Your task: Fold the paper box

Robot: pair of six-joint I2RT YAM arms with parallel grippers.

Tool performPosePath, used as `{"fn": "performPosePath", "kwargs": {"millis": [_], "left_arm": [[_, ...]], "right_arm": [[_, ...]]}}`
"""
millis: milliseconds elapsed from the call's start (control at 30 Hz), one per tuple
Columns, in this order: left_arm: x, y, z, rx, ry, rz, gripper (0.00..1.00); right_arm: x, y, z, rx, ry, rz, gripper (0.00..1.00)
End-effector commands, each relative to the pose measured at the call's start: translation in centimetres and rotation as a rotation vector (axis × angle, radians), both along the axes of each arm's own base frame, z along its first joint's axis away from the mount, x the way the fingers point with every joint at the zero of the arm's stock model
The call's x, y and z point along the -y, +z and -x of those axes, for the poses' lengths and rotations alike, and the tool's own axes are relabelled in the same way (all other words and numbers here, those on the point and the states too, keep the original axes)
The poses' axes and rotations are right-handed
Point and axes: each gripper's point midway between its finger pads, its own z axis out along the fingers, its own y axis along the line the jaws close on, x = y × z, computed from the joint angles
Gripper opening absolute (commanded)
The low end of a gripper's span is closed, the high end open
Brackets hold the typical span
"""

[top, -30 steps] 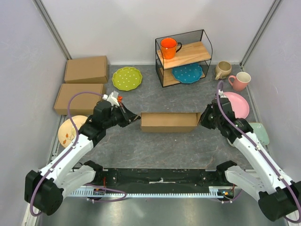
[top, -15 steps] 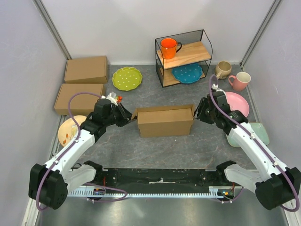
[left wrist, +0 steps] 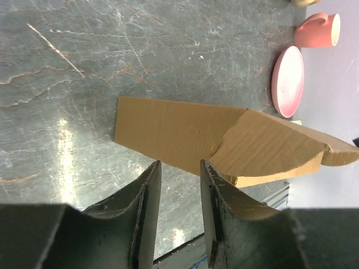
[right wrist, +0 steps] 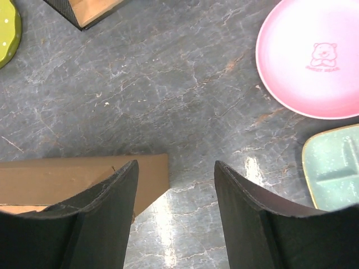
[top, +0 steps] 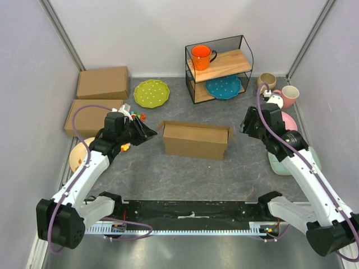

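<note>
The paper box (top: 195,140), an open brown cardboard mailer, lies at the middle of the table with small flaps sticking out at both ends. My left gripper (top: 147,133) is just off its left end, open and empty. The left wrist view has the box (left wrist: 185,137) ahead of the parted fingertips (left wrist: 179,165), with bare table between them. My right gripper (top: 247,124) stands a little apart from the box's right end, open wide. In the right wrist view the box corner (right wrist: 84,174) shows beside the left finger, and nothing sits inside the gripper (right wrist: 175,165).
Two folded boxes (top: 102,82) (top: 94,116) lie back left, next to a green plate (top: 151,92). A wire rack (top: 219,67) holds an orange mug (top: 201,56) and a blue plate (top: 223,86). Two mugs (top: 266,82) (top: 289,95), a pink plate (top: 289,124) and a mint tray (top: 311,159) are at the right. A cream plate (top: 84,154) lies at the left.
Both grippers were shut on the box's ends; they have opened, let go and drawn outward. The box shifted away from the arms and now rests slightly skewed.
</note>
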Motion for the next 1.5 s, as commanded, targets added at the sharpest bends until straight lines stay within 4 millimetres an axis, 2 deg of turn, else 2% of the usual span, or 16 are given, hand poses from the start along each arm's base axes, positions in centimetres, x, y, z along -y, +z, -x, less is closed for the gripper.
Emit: {"fn": "performPosePath", "kwargs": {"millis": [0, 67, 100, 133, 267, 333, 433, 467, 600, 800, 933, 1200, 1233, 1267, 1467], "left_arm": [[-1.4, 1.1, -0.7, 0.055, 0.017, -0.077, 0.42], [-1.9, 1.0, -0.8, 0.055, 0.036, -0.089, 0.43], [-2.2, 0.9, -0.8, 0.054, 0.049, -0.097, 0.43], [-2.5, 1.0, -0.8, 0.057, 0.063, -0.102, 0.43], [-3.8, 1.7, -0.6, 0.098, 0.125, -0.122, 0.43], [-4.6, 3.0, -0.6, 0.158, 0.165, -0.129, 0.43], [-5.4, 3.7, -0.3, 0.219, 0.193, -0.145, 0.43], [-5.6, 5.0, 0.0, 0.275, 0.201, -0.143, 0.43], [-6.1, 5.9, 0.1, 0.332, 0.208, -0.171, 0.43], [-6.8, 7.4, -0.2, 0.393, 0.218, -0.213, 0.42], [-6.3, 8.0, -0.5, 0.428, 0.192, -0.201, 0.41], [-3.6, 9.2, -0.2, 0.581, 0.058, -0.106, 0.40], [-3.4, 8.5, -0.2, 0.583, 0.043, -0.102, 0.40], [-2.9, 9.3, -0.1, 0.629, 0.020, -0.084, 0.40], [-2.4, 8.9, 0.0, 0.701, -0.035, -0.112, 0.41]], "right_arm": [[0.7, 5.2, 0.6, 0.187, 0.010, -0.027, 0.65], [-0.9, 5.6, 1.2, 0.227, 0.092, -0.093, 0.65], [-1.6, 6.7, 1.4, 0.276, 0.136, -0.124, 0.66], [-2.9, 6.8, 1.9, 0.272, 0.210, -0.155, 0.67], [-5.1, 5.8, 2.8, 0.240, 0.360, -0.174, 0.67], [-5.2, 5.4, 3.2, 0.236, 0.387, -0.163, 0.67], [-5.1, 4.0, 3.7, 0.198, 0.422, -0.126, 0.67], [-5.2, 3.6, 3.8, 0.187, 0.434, -0.120, 0.66], [-5.5, 1.8, 3.7, 0.129, 0.458, -0.105, 0.63], [-6.1, 0.7, 3.4, 0.096, 0.479, -0.087, 0.56], [-6.3, -0.1, 2.8, 0.075, 0.471, -0.075, 0.52], [-6.8, -0.8, 1.8, 0.063, 0.457, -0.072, 0.38], [-6.8, -0.7, 1.8, 0.065, 0.457, -0.070, 0.37], [-6.8, -0.9, 1.8, 0.059, 0.455, -0.069, 0.36], [-6.5, -1.1, 1.6, 0.054, 0.439, -0.049, 0.32]]}}
